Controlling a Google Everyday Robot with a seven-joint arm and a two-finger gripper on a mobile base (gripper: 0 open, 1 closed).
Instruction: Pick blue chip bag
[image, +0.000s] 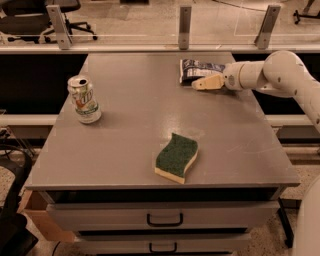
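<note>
A: Any legible text or brand?
B: None. On the can (85, 100), left side of the tabletop (150, 115): green lettering, can't read it. On the blue chip bag (197, 69), far right: white print, unreadable too. The gripper (200, 84) sits at the bag's near edge.

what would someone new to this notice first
First, the white arm reaching in from the right, with its gripper low at the front edge of the blue chip bag on the far right of the table. Next, the sponge, green side up, lies near the table's front edge, and a can stands upright on the left.
</note>
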